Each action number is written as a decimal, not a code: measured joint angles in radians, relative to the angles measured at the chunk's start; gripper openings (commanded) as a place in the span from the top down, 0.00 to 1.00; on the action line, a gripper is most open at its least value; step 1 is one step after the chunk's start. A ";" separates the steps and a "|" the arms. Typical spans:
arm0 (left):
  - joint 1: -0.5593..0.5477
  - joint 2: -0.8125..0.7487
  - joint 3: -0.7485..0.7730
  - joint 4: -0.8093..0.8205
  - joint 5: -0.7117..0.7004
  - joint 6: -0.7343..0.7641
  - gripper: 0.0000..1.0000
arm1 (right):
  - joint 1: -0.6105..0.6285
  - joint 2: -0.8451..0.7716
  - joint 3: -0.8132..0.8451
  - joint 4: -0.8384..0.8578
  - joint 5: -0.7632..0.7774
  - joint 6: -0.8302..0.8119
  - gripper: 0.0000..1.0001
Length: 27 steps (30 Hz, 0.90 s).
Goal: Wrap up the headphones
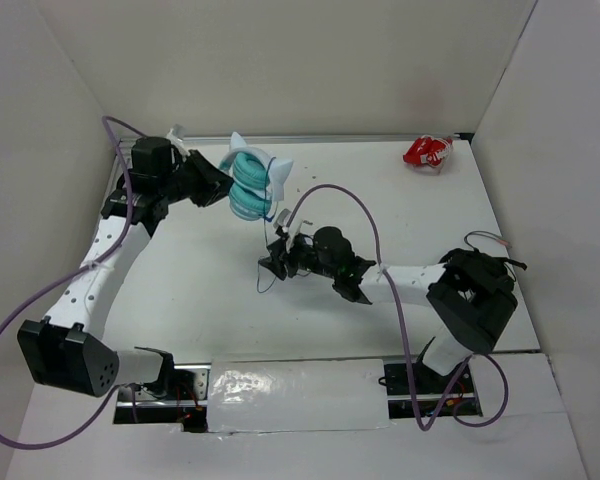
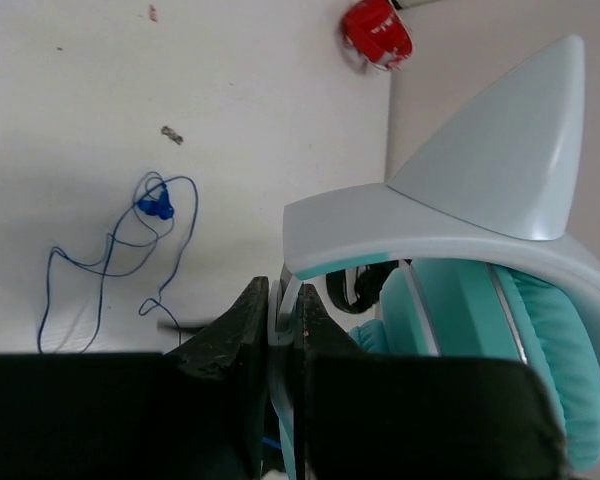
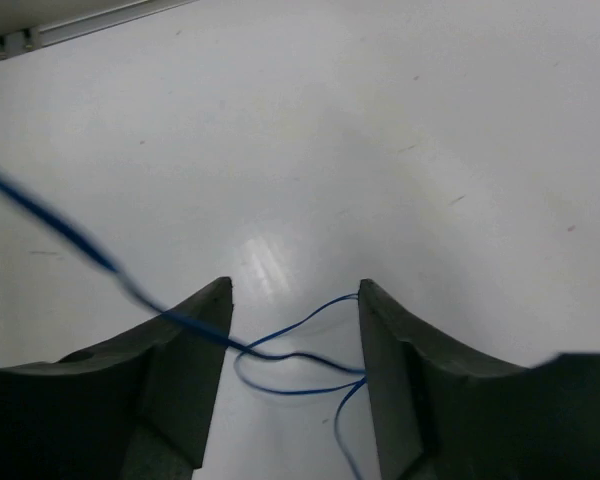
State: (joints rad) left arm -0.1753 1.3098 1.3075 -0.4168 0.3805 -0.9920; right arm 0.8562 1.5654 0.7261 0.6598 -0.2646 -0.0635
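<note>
Two-fingered left claw (image 2: 283, 330) clamps headphones (image 1: 248, 185), ears toward far wall (image 1: 280, 60); right claw (image 3: 295, 340) spread astride cable (image 3: 50, 220).

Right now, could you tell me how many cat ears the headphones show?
2: a cat ear at the far end of the headphones, another at their right.

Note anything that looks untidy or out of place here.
The thin blue cable sprawls in loose, tangled loops on the table, and over the headphones that the left gripper clamps by the headband. Strands pass between the fingers of the open right gripper.
</note>
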 measured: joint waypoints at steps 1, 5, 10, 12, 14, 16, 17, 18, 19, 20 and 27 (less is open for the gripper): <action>0.000 -0.010 -0.004 0.007 0.022 0.002 1.00 | -0.004 0.009 -0.005 0.027 0.003 0.012 0.21; 0.000 -0.044 -0.005 0.043 0.099 0.015 1.00 | -0.015 0.073 0.008 0.102 0.038 0.014 0.20; 0.000 -0.085 -0.003 0.081 0.183 0.026 1.00 | -0.043 0.122 0.038 0.108 0.054 0.018 0.35; 0.001 -0.093 0.010 0.080 0.206 0.028 1.00 | -0.072 0.122 0.042 0.109 0.028 0.016 0.62; 0.002 -0.095 0.031 0.084 0.230 0.035 1.00 | -0.107 0.123 0.052 0.101 0.007 0.023 0.81; 0.002 -0.098 0.043 0.101 0.262 0.050 1.00 | -0.141 0.123 0.062 0.099 -0.014 0.032 1.00; 0.002 -0.100 0.046 0.108 0.278 0.054 1.00 | -0.156 0.123 0.065 0.097 -0.023 0.034 1.00; 0.002 -0.103 0.047 0.114 0.291 0.064 1.00 | -0.173 0.122 0.067 0.098 -0.035 0.047 1.00; 0.002 -0.104 0.047 0.116 0.300 0.077 1.00 | -0.191 0.122 0.067 0.097 -0.045 0.061 1.00; 0.002 -0.104 0.047 0.118 0.306 0.087 1.00 | -0.209 0.121 0.067 0.096 -0.060 0.074 1.00; 0.008 -0.103 -0.018 0.153 0.304 0.185 1.00 | -0.406 0.106 0.110 0.042 -0.126 0.187 1.00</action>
State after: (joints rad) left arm -0.1669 1.2072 1.2896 -0.2642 0.6849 -0.8070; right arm 0.4503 1.6711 0.8364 0.7017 -0.3901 0.1234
